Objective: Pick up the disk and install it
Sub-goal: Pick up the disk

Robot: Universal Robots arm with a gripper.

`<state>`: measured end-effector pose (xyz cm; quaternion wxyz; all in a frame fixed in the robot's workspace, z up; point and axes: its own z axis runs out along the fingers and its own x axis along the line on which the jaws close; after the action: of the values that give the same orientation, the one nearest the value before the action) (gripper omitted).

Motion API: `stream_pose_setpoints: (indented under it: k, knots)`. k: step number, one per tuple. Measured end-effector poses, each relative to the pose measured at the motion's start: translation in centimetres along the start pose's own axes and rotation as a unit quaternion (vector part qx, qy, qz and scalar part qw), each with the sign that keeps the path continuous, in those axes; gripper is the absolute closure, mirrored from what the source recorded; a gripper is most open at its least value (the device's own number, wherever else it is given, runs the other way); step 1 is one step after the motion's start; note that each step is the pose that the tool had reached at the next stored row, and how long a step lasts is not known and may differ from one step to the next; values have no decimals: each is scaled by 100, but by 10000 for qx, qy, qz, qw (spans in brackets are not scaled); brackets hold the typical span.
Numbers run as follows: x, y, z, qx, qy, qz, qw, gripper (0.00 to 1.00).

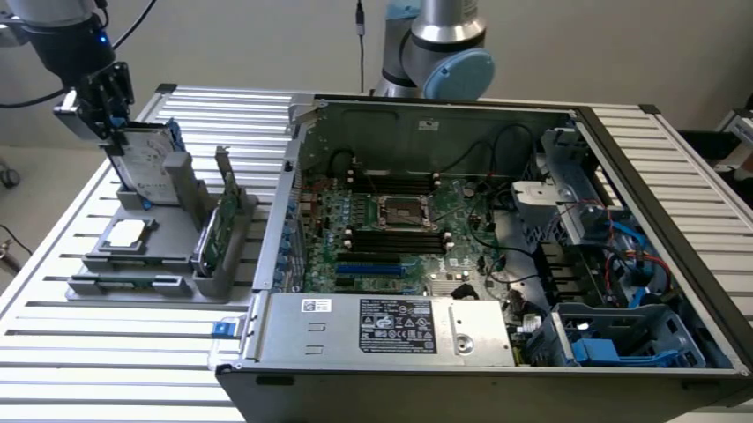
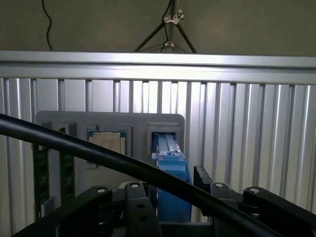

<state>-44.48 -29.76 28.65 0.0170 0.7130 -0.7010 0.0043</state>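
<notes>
Currently the gripper [image 1: 115, 123] stands wide astride the disk [image 1: 150, 167], seemingly not yet touching it; closing off-centre could jam it in its stand [image 1: 176, 181].

I work in a robotics lab, prob. a test bench. Slatted alu table [image 1: 70, 370], opened PC case [image 1: 436, 132] (motherboard [image 1: 400, 220] bare), tripod [image 2: 169, 30] nearby.

The holder [image 1: 90, 262] sits on the table [image 1: 118, 361] at the exterior view's left, with the computer case [image 1: 286, 189] just beside it on the right. In the holder, the disk [image 1: 147, 163] stands tilted at the rear, the chip [image 1: 126, 233] lies before it, and the card [image 1: 224, 211] stands nearest the case. The gripper [image 1: 115, 123] straddles the disk's upper end.
</notes>
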Motion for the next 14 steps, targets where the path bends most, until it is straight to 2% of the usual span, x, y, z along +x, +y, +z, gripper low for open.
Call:
stream_pose_setpoints:
  k: [5, 7, 8, 9, 14]
  knots:
    - [0, 0, -2, -1, 0, 0, 10000, 52]
    - [0, 0, -2, -1, 0, 0, 10000, 60]
    - [0, 0, -2, -1, 0, 0, 10000, 60]
    - [0, 0, -2, -1, 0, 0, 10000, 67]
    - [0, 0, -2, -1, 1, 0, 10000, 67]
